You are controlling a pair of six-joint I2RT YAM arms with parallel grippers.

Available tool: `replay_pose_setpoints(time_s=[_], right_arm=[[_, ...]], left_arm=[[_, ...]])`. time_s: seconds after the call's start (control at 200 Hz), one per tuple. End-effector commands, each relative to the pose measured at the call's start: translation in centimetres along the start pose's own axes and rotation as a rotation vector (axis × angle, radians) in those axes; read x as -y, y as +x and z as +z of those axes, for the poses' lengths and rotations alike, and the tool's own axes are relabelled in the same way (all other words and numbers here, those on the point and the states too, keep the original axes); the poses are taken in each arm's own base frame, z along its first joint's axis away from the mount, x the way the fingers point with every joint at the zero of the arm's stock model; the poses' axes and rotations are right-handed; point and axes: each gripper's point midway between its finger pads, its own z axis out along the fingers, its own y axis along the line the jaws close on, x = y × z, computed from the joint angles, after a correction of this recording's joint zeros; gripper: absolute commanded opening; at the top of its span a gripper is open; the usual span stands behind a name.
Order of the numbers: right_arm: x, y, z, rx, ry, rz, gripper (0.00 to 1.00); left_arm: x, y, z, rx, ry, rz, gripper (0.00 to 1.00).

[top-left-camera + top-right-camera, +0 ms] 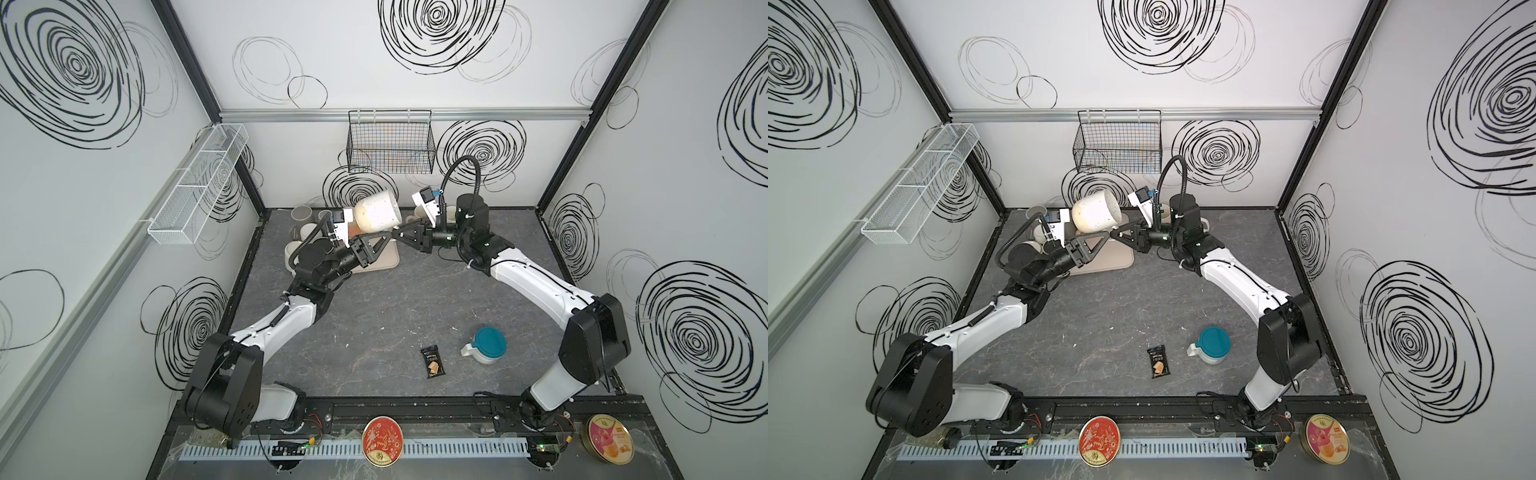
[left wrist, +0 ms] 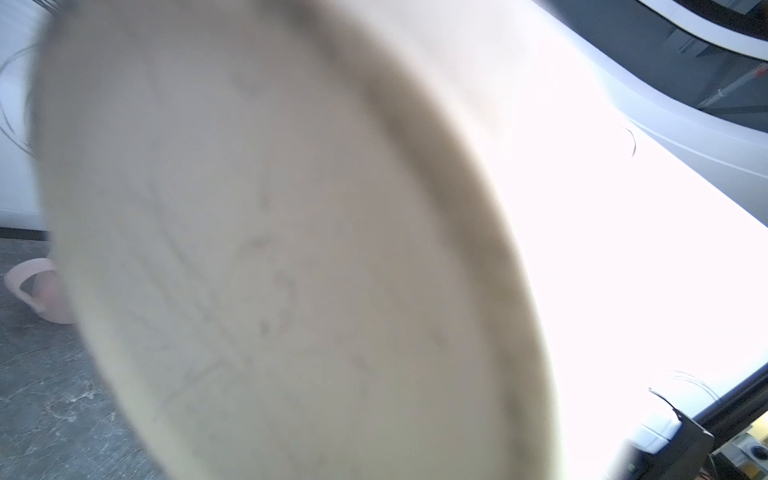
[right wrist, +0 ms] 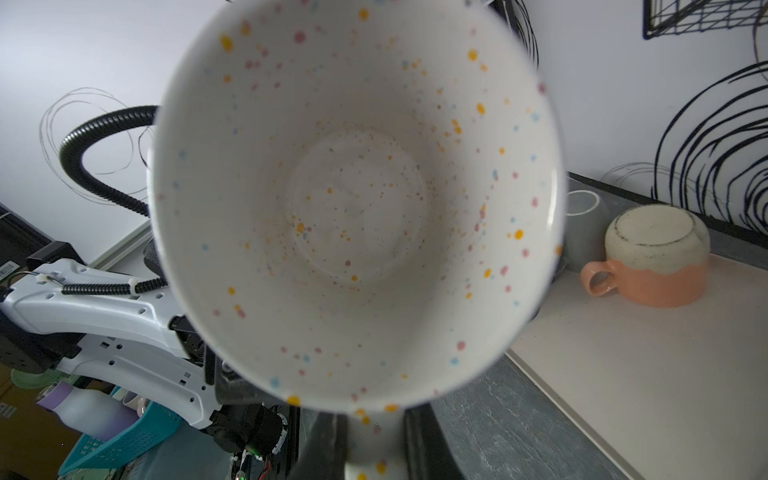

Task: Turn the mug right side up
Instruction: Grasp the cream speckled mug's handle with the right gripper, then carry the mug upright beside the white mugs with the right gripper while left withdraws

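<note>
Speckled mug (image 3: pixel 353 199) hangs on its side in the air over the back of the counter (image 1: pixel 374 324). My right jaws squeeze its handle (image 3: pixel 374 440). Left jaws: I cannot tell. Half turned, it needs tipping up and setting down

- Left hand (image 1: pixel 390 241) and right hand (image 1: pixel 400 235) meet almost tip to tip; the speckled mug (image 1: pixel 377 212) fills the room just above them.
- Below both hands: beige tray (image 1: pixel 385 261), near part bare.
- Beyond the right hand: upturned orange mug (image 3: pixel 656 274) on the tray, grey mug (image 3: pixel 582 224) just beside it.
- Behind the left hand: close cluster of mugs (image 1: pixel 305 222).
- Above and behind the hands: wire basket (image 1: pixel 390 143) on the back wall.
- Back toward the arm bases: counter (image 1: pixel 386 320) open; snack packet (image 1: pixel 433 362) and teal-lidded jug (image 1: pixel 486 345) well apart from the hands, on the right hand's side.
</note>
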Motion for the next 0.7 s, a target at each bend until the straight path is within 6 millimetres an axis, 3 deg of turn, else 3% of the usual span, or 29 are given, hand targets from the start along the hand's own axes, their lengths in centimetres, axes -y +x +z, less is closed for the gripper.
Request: replay_pose_setpoints(time_s=[0.0, 0.26, 0.425, 0.56, 0.696], right_arm=[[-0.9, -3.8, -2.0, 0.053, 0.066, -0.159, 0.0], [0.9, -4.4, -3.9, 0.015, 0.165, -0.205, 0.0], [3.8, -3.3, -5.4, -0.074, 0.275, -0.209, 0.0], [6.8, -1.4, -6.7, -0.187, 0.395, -0.238, 0.0], [10.4, 2.5, -7.7, -0.389, 0.508, -0.274, 0.0]], left_arm=[[3.4, -2.6, -0.9, 0.052, 0.05, 0.153, 0.5], [1.4, -2.6, -2.3, -0.005, -0.114, 0.222, 0.51], [-0.7, -2.0, -3.4, -0.077, -0.265, 0.272, 0.51], [-2.0, -1.5, -4.2, -0.126, -0.347, 0.284, 0.51], [-3.0, -1.0, -4.8, -0.162, -0.397, 0.295, 0.51]])
